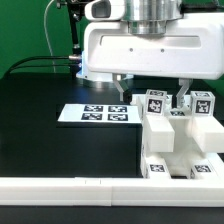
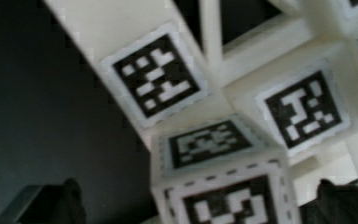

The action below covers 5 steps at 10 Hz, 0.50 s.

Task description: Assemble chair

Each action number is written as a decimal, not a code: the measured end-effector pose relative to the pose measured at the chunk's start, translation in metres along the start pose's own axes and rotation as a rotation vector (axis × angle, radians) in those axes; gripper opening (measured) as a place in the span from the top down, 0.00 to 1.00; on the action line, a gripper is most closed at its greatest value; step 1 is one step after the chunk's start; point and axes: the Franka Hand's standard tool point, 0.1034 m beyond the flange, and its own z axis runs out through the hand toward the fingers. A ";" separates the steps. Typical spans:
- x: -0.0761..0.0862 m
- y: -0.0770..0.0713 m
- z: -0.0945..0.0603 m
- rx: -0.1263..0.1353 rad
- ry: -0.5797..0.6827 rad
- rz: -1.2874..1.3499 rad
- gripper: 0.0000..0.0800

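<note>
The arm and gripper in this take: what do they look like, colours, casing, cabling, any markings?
The arm has a glossy white, rounded blocky casing under a ribbed grey metal collar. The gripper has two thin light grey fingers with dark tips. Black cables trail behind on the exterior view's left. No markings are visible on it.

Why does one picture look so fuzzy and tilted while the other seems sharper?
In the wrist view the camera sits very close to the chair, so its tags look soft, large and skewed, with dark blurred fingertips at the edge. In the exterior view the chair is sharper, though the bright white arm and rail look nearly washed out against the black table.
</note>
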 end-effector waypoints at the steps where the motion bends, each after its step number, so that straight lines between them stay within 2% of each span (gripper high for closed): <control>1: 0.000 0.000 0.000 0.000 0.000 0.000 0.33; 2: 0.000 0.000 0.000 0.000 0.000 0.001 0.50; 3: 0.000 0.000 0.000 0.002 -0.001 0.103 0.50; 4: 0.000 0.000 0.000 0.002 -0.001 0.177 0.65; 5: 0.000 0.000 0.001 0.001 -0.002 0.241 0.65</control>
